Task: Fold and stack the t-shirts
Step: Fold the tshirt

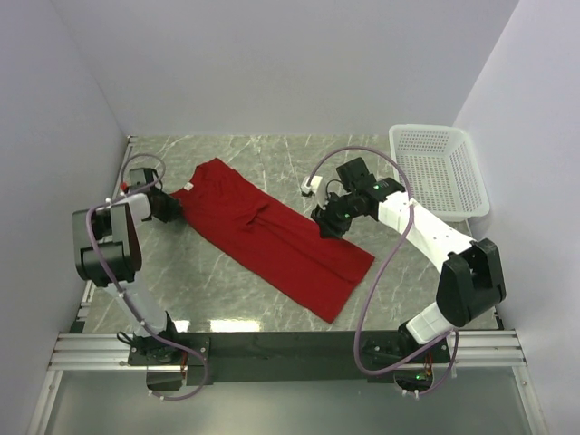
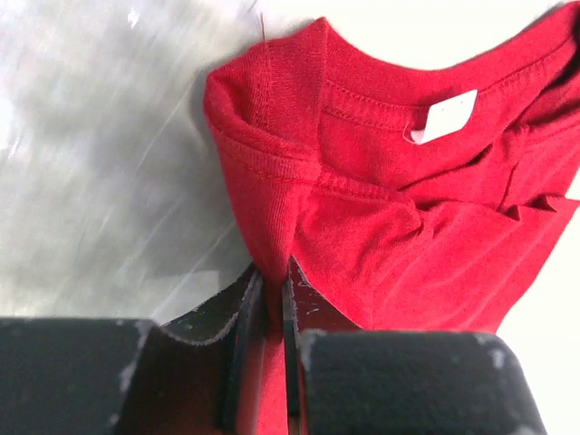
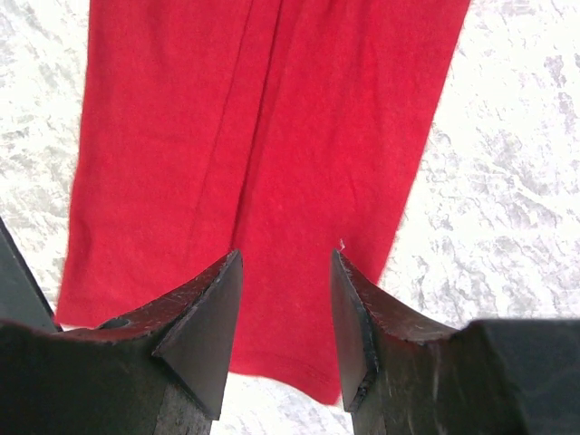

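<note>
A deep red t-shirt lies folded into a long strip, running diagonally from the back left to the front right of the marble table. My left gripper is shut on a pinch of the shirt by the collar, and the left wrist view shows the red cloth and its white neck tag beyond the gripper. My right gripper is open and empty, hovering over the strip's right edge; in the right wrist view the red cloth shows between its open jaws.
A white mesh basket stands at the back right by the wall. A small white camera is mounted on the right gripper. White walls close the table on the left, back and right.
</note>
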Tool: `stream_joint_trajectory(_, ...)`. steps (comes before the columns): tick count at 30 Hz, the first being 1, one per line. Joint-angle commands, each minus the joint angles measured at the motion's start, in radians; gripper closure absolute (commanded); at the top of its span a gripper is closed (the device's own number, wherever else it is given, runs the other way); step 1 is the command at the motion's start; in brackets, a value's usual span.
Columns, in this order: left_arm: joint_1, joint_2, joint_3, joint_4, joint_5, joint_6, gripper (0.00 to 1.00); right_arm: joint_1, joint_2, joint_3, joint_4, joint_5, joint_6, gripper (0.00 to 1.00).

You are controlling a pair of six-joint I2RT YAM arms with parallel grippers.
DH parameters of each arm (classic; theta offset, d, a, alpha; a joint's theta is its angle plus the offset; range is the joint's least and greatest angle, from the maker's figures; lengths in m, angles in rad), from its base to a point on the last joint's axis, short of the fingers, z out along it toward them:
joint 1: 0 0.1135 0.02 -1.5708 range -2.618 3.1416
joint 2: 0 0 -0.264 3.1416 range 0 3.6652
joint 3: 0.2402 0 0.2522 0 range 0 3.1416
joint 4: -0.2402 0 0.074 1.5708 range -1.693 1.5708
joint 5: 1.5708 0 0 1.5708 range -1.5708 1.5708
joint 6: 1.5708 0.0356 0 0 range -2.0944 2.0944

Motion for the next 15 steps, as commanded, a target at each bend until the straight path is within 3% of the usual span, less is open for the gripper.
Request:
stream_joint_trajectory(1, 0.001, 0.083, 0.119, -0.11, -0.096, 0.099, 0.83, -0.009, 0.005, 0.028, 0.019, -0.023, 0.02, 0.49)
stream_joint_trajectory(7, 0.004, 0.31, 0.471, -0.263, -0.055, 0.178, 0.82, -0.012, 0.069, 0.067, 0.058, 0.012, 0.086, 0.5)
stream_joint_trajectory(10, 0.007, 0.439, 0.725, -0.343, -0.013, 0.197, 0.79, -0.011, 0.11, 0.1, 0.086, 0.009, 0.139, 0.5)
stream_joint_trajectory(15, 0.007, 0.515, 0.942, -0.44, -0.053, 0.208, 0.47, -0.012, 0.17, 0.156, 0.091, -0.007, 0.163, 0.49)
